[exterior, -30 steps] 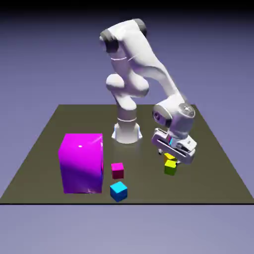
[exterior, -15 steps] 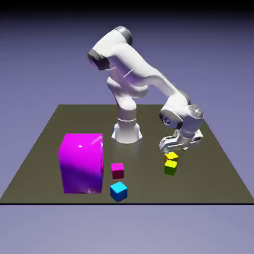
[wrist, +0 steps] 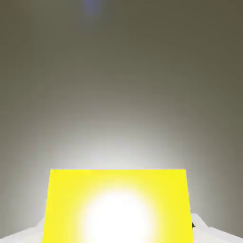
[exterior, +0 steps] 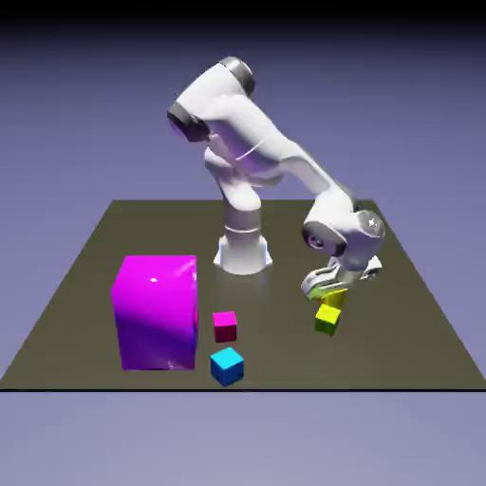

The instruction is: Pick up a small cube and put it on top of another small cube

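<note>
The small orange-yellow cube [exterior: 334, 298] sits at the exterior view's right, touching the far side of the lime-green small cube [exterior: 327, 320]. My gripper [exterior: 328, 290] is low over it with the fingers down around it, shut on it. In the hand view the orange-yellow cube [wrist: 118, 204] fills the bottom middle, bright with glare. It hides most of both fingertips, and only pale slivers show at its lower corners. Grey-brown table fills the view above it.
A big magenta block [exterior: 155, 309] stands at the exterior view's left. A small magenta cube [exterior: 225, 326] and a small cyan cube [exterior: 227, 365] lie beside it toward the front. The robot's base [exterior: 243, 249] stands at the far middle of the table [exterior: 399, 332].
The hand has turned and come down from above onto the orange-yellow cube, which has shifted slightly toward the exterior view's right. The upper arm has leaned left.
</note>
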Robot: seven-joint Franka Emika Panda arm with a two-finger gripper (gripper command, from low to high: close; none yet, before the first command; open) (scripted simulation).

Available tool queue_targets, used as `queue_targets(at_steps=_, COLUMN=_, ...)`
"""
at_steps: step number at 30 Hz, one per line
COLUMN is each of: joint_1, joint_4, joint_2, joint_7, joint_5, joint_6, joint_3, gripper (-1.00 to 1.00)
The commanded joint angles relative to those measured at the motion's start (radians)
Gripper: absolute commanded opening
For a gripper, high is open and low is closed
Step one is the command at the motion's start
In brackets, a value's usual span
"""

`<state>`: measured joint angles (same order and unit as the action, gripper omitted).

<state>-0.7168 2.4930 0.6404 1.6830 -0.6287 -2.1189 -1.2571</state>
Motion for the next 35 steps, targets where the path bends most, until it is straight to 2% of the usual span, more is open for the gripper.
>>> queue_targets(at_steps=1, joint_1=-0.036, joint_4=0.002, joint_2=-0.01, joint_7=0.042, joint_5=-0.006, joint_6=0.004, joint_3=-0.013, gripper=-1.0)
queue_targets(at_steps=22, joint_1=-0.789, joint_4=0.044, joint_2=-0.226, joint_7=0.881, joint_5=-0.177, joint_6=0.108, joint_3=-0.275, gripper=-1.0)
queue_targets(at_steps=32, joint_1=-0.588, joint_4=0.063, joint_2=-0.103, joint_7=0.753, joint_5=-0.399, joint_6=0.038, joint_3=0.031, gripper=-1.0)
queue_targets(at_steps=33, joint_1=-0.588, joint_4=0.063, joint_2=-0.103, joint_7=0.753, joint_5=-0.399, joint_6=0.038, joint_3=0.031, gripper=1.0)
queue_targets(at_steps=35, joint_1=-0.612, joint_4=0.061, joint_2=-0.118, joint_7=0.768, joint_5=-0.372, joint_6=0.047, joint_3=-0.005, gripper=1.0)
